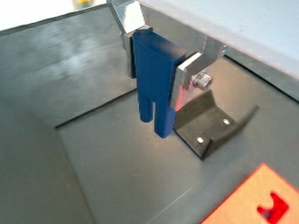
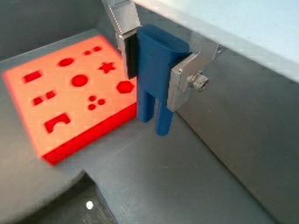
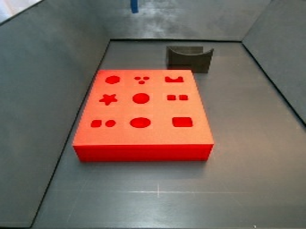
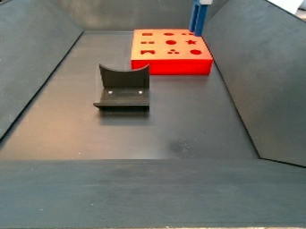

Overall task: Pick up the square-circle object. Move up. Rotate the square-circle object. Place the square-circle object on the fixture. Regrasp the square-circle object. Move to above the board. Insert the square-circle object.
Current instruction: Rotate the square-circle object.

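- Gripper: raised well above the floor of the grey bin. Both wrist views show its two flat silver finger plates clamped on the blue piece, one plate on each narrow side. In both side views only a sliver appears at the upper edge of the picture.
- Fingers: silver plates; the nearer one carries a bolt head. A dark pad can be made out between one plate and the blue piece.
- Square-circle object: bright blue, elongated, held upright between the finger plates. Its two side-by-side prongs point down and hang free, touching nothing. Also seen in a wrist view, and as a small blue strip at the picture edge in a side view and in a side view.
- Board: large flat red-orange block lying on the bin floor, near the middle of it. Its top has darker cut-outs: star, circles, squares, oval. In a wrist view it lies beside and below the hanging piece; in a side view it sits toward the far end of the floor.
- Fixture: dark L-shaped bracket on a base plate, standing on the floor apart from the board, with nothing on it. In a side view it stands near the far wall; in a wrist view it lies below the gripper.
- Bin floor: dark grey, flat, with sloping grey walls on all sides.
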Controlling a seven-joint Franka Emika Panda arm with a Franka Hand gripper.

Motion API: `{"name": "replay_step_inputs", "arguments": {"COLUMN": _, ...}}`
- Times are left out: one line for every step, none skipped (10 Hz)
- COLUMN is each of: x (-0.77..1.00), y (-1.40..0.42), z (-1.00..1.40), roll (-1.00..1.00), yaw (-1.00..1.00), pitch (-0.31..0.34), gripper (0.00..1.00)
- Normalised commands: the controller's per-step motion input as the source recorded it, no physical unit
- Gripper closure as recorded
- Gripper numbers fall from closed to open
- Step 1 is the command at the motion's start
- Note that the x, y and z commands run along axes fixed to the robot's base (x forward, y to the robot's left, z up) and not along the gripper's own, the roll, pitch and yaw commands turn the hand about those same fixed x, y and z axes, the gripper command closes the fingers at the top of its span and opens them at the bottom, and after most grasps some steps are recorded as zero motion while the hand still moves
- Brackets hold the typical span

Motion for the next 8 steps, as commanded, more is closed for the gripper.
{"name": "replay_step_inputs", "arguments": {"x": 0.00, "y": 0.01, "z": 0.00, "roll": -0.04, "yaw": -1.00, "pitch": 0.027, "gripper": 1.00}}
{"name": "replay_step_inputs", "arguments": {"x": 0.00, "y": 0.01, "z": 0.00, "roll": -0.04, "yaw": -1.00, "pitch": 0.028, "gripper": 1.00}}
{"name": "replay_step_inputs", "arguments": {"x": 0.00, "y": 0.01, "z": 0.00, "roll": -0.04, "yaw": -1.00, "pitch": 0.031, "gripper": 1.00}}
{"name": "replay_step_inputs", "arguments": {"x": 0.00, "y": 0.01, "z": 0.00, "roll": -0.04, "yaw": -1.00, "pitch": 0.032, "gripper": 1.00}}
{"name": "replay_step_inputs", "arguments": {"x": 0.00, "y": 0.01, "z": 0.00, "roll": -0.05, "yaw": -1.00, "pitch": 0.037, "gripper": 1.00}}
{"name": "replay_step_inputs", "arguments": {"x": 0.00, "y": 0.01, "z": 0.00, "roll": -0.05, "yaw": -1.00, "pitch": 0.039, "gripper": 1.00}}
{"name": "replay_step_inputs", "arguments": {"x": 0.00, "y": 0.01, "z": 0.00, "roll": -0.06, "yaw": -1.00, "pitch": 0.044, "gripper": 1.00}}
{"name": "replay_step_inputs", "arguments": {"x": 0.00, "y": 0.01, "z": 0.00, "roll": -0.06, "yaw": -1.00, "pitch": 0.048, "gripper": 1.00}}
